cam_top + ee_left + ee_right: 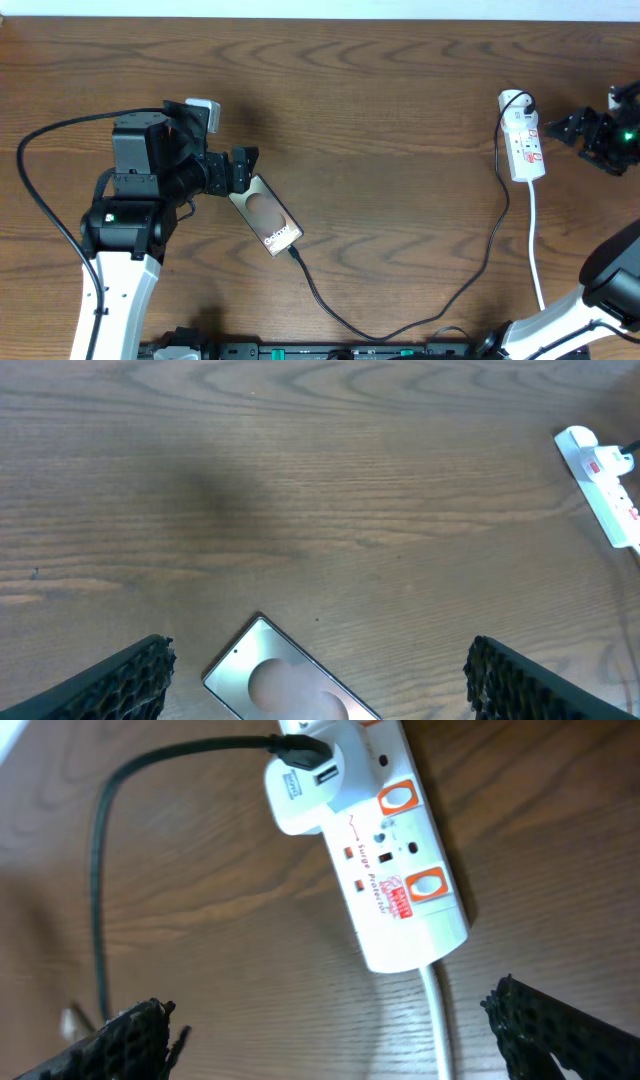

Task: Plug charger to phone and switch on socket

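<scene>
The phone (268, 217) lies at an angle left of centre, its brownish oval and white lettering facing up. The charger (440, 305), a thin black cable, meets the phone's lower end, loops toward the table's front edge and rises to a white adapter (300, 785) plugged into the socket (524, 140). My left gripper (240, 170) stands open high above the table near the phone's upper end; in the left wrist view the phone (285, 680) lies between the spread fingers (120, 680). My right gripper (562, 128) is open just right of the socket (405, 870), holding nothing.
The socket's white cord (535, 250) runs toward the front edge by the right arm's base. A thick black robot cable (40, 200) loops at the far left. The socket (605, 480) shows small at the left wrist view's right edge.
</scene>
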Motion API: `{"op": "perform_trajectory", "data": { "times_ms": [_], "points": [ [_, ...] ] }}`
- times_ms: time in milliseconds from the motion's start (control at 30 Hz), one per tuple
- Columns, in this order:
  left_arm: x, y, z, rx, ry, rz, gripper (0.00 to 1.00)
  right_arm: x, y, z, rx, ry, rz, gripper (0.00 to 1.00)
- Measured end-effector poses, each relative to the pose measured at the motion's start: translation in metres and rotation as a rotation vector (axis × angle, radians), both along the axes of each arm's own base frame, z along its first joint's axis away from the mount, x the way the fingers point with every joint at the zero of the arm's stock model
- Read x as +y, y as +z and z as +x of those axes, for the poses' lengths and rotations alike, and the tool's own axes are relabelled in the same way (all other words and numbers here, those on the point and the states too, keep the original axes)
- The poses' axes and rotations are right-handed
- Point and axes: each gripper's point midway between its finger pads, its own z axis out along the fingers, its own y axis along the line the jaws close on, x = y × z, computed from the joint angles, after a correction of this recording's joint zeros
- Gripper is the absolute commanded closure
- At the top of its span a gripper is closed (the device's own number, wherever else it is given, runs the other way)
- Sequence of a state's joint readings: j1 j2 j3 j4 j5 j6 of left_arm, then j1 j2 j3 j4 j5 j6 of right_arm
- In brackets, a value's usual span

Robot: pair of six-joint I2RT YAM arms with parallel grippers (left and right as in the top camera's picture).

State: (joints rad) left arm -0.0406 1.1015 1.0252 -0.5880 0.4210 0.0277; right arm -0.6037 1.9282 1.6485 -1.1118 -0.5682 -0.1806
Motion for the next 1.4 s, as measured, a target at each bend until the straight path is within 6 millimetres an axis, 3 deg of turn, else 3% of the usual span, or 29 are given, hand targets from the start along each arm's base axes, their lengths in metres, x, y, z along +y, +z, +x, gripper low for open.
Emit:
{"op": "perform_trajectory", "data": {
  "times_ms": [333,500,667,1067,1400],
  "points": [
    [0.0,-0.001,-0.001,0.008,0.0,0.0,0.07,0.006,-0.025,0.034,-0.06,0.151,-0.138,0.01],
    [0.0,-0.001,-0.001,0.008,0.0,0.0,0.07,0.009,-0.026,0.047,-0.1,0.181,-0.17,0.01],
    [0.0,-0.001,-0.001,0.008,0.0,0.0,0.07,0.014,-0.032,0.054,-0.108,0.201,-0.175,0.01],
    [0.0,-0.001,-0.001,0.008,0.0,0.0,0.07,0.037,-0.083,0.06,-0.031,0.265,-0.119,0.01],
    [0.0,-0.001,-0.001,0.008,0.0,0.0,0.07,0.035,-0.082,0.068,-0.073,0.286,-0.141,0.01]
  ]
}}
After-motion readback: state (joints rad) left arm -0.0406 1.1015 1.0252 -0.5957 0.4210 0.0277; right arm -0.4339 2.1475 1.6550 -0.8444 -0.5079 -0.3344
